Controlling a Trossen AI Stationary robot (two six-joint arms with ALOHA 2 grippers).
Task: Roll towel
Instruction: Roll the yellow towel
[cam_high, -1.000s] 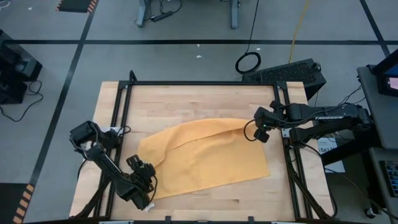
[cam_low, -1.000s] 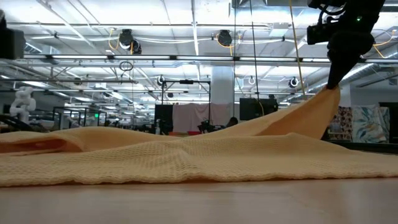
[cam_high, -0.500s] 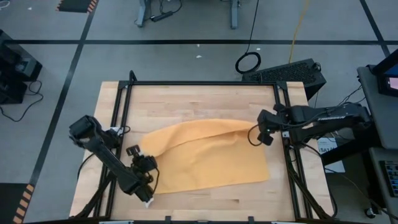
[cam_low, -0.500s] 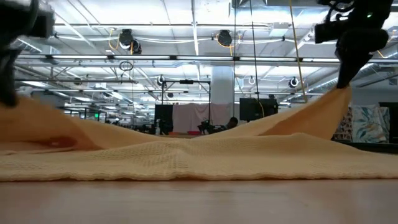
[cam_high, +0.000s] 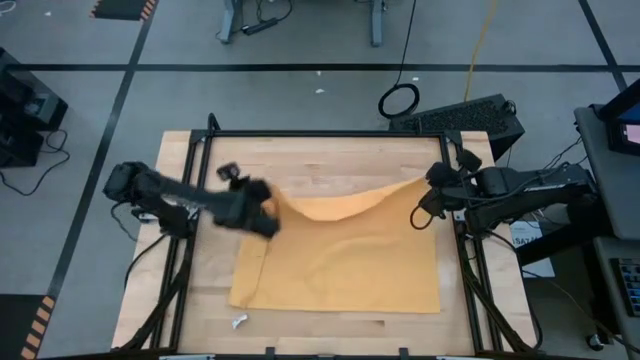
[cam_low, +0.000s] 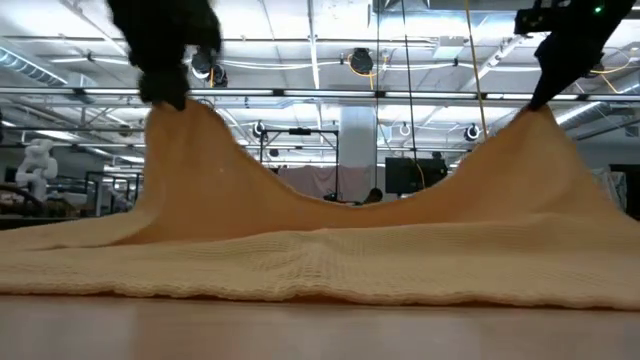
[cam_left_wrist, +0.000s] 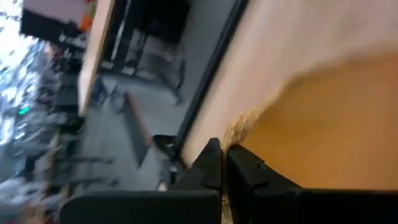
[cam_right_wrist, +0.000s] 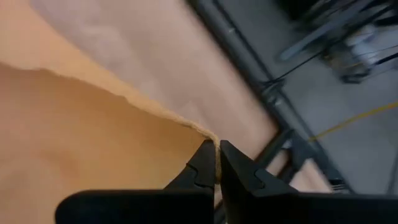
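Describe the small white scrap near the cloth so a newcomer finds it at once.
Start at the wooden tabletop inside its black frame, mostly covered by the mustard-yellow cloth towel. Follow the towel's near edge to its left corner; just beyond lies a small white scrap on bare wood. It is the only loose item there, pale and apart from the towel.

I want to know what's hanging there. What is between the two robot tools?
The yellow towel sags between the left tool and the right tool, each pinching a lifted corner; the low view shows it.
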